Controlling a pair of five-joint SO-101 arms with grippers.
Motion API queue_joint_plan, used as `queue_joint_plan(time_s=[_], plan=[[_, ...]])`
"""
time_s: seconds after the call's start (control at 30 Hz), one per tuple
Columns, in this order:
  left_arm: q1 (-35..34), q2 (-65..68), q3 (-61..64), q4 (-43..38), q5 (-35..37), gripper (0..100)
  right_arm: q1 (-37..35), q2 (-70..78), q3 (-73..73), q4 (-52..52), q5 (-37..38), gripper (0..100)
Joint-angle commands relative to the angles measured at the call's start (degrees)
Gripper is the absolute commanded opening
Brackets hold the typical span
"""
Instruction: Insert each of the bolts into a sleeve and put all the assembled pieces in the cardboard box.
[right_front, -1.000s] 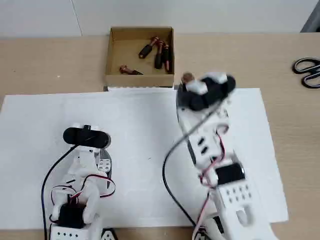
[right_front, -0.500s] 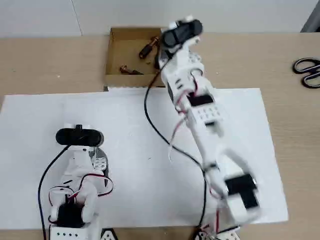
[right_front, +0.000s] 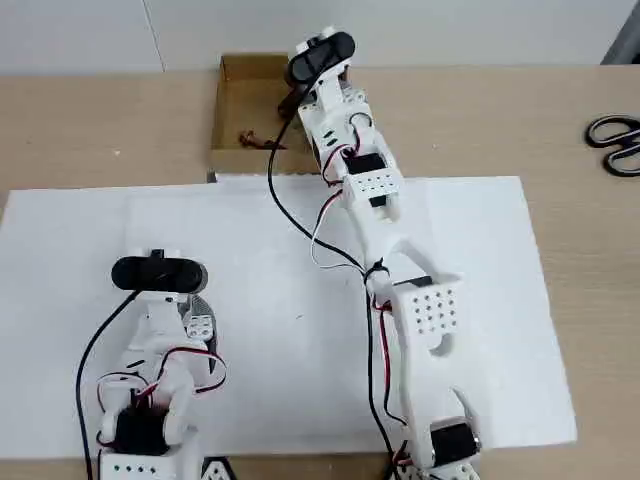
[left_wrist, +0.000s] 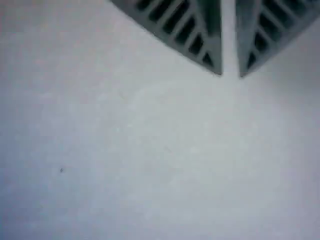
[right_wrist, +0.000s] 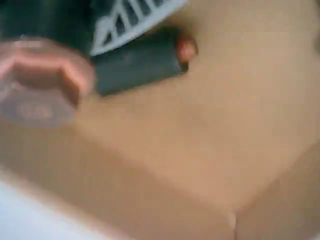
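My right arm (right_front: 350, 170) stretches from the near table edge out over the cardboard box (right_front: 215, 110). In the right wrist view my right gripper (right_wrist: 125, 40) is shut on an assembled piece: a dark sleeve (right_wrist: 140, 62) with a blurred copper head at one end. It hangs just above the box floor (right_wrist: 200, 140). Another copper and dark piece (right_front: 255, 140) lies in the box by its near wall. My left gripper (left_wrist: 229, 74) is shut, empty, over white paper.
A large white paper sheet (right_front: 260, 300) covers the table in front of the box. My left arm (right_front: 160, 275) sits folded at the near left. Black scissors (right_front: 615, 143) lie at the far right on the bare wood.
My right arm swung from the paper's far edge out over the box, carrying the piece with it. The left arm shifted only slightly.
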Motion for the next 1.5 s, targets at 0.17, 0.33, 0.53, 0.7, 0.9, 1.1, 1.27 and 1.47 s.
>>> queue_joint_plan(time_s=[0.17,0.33,0.53,0.7,0.9,1.1,1.27,1.47], plan=[[0.0,-0.4,-0.2,-1.2,0.3,1,-2.0,6.5,-21.7,12.3,0.8,5.8],[0.0,-0.4,-0.2,-1.2,0.3,1,-2.8,8.4,-27.3,18.6,0.8,21.3],[0.0,-0.4,-0.2,-1.2,0.3,1,-4.0,8.3,-32.8,23.2,0.8,22.0],[0.0,-0.4,-0.2,-1.2,0.3,1,-3.8,8.5,-35.7,25.9,0.8,22.0],[0.0,-0.4,-0.2,-1.2,0.3,1,-3.7,8.2,-40.7,32.7,0.6,22.0],[0.0,-0.4,-0.2,-1.2,0.3,1,-3.7,8.3,-50.6,45.3,0.7,22.0],[-0.2,-0.4,-0.2,-1.4,0.3,1,-3.6,7.7,-54.3,55.1,0.7,22.0],[-0.3,-0.4,-0.2,-1.1,0.3,1,-5.0,-1.9,-54.1,66.8,0.4,22.0]])
